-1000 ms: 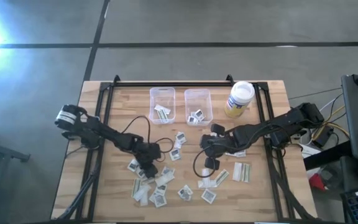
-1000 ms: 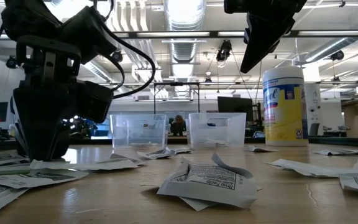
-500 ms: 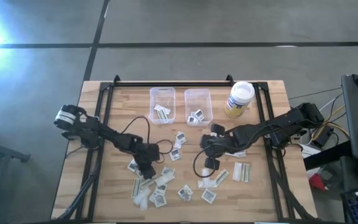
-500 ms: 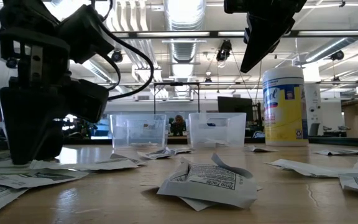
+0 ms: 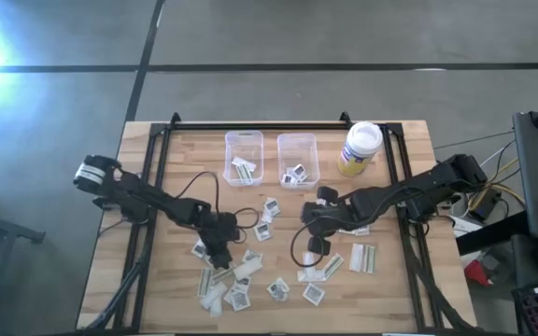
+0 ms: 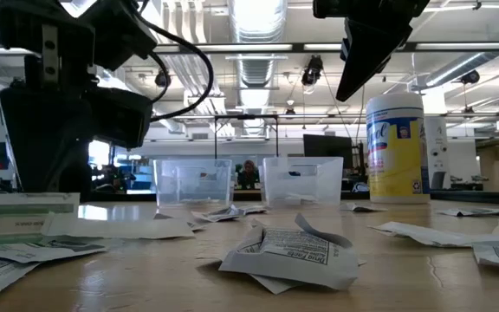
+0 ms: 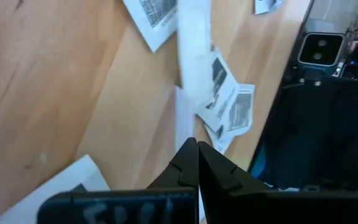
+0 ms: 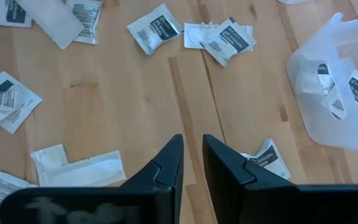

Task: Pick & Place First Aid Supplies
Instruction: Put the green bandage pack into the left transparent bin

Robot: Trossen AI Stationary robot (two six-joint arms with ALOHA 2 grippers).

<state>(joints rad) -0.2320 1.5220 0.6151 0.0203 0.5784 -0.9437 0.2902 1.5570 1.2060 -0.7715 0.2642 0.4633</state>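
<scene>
The packets (image 5: 250, 269) look light, thin and floppy (flat on the tabletop (image 5: 400, 280)), so pinching an edge seems best. The left hand (image 7: 196, 152) is pinched shut, seemingly on a long strip (image 6: 24, 202); the right hand (image 8: 192, 149) hovers with a narrow, empty gap.

Two clear bins (image 5: 244, 157) (image 5: 298, 159) stood side by side near the table's (image 5: 409, 280) far edge, a white-lidded jar (image 5: 360, 148) toward its far right corner.
</scene>
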